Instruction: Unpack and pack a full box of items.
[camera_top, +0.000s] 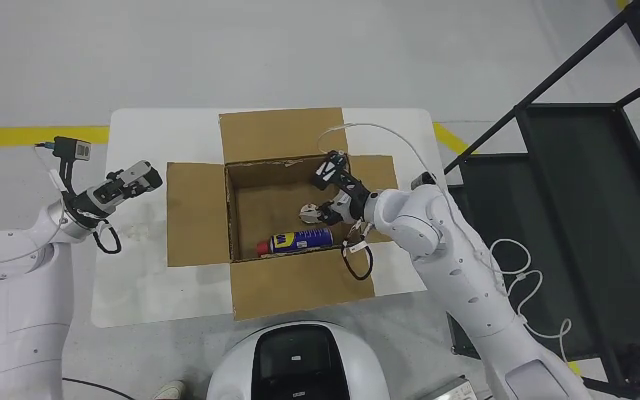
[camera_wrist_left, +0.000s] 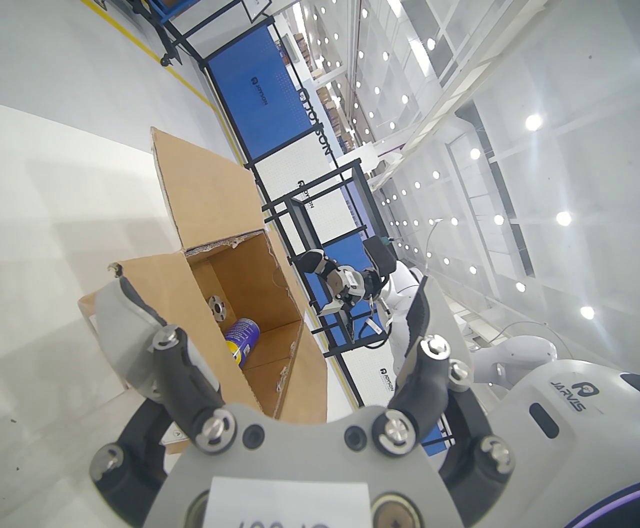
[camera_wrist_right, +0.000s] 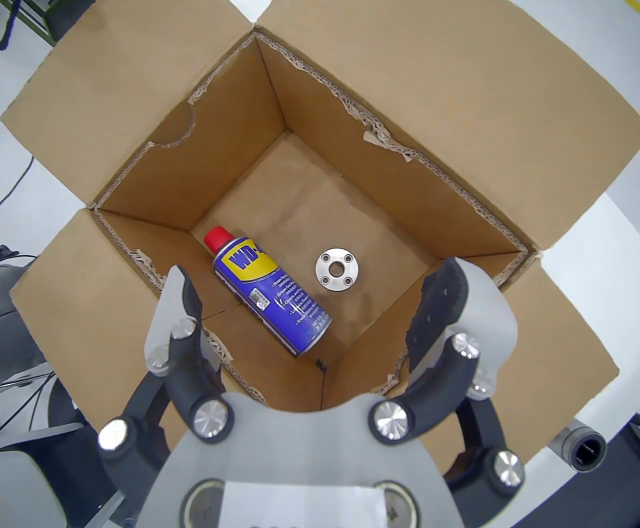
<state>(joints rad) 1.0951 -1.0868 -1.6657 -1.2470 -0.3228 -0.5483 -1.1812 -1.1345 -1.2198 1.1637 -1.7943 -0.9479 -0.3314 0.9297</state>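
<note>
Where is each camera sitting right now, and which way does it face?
Top view: above the arms, facing down at the table and open box; both arms show, right claw over the box.
Left wrist view: beside the box, facing across into it; own open left claw in front.
Right wrist view: above the box, facing down inside; own open right claw.
Shared: all see the spray can.
</note>
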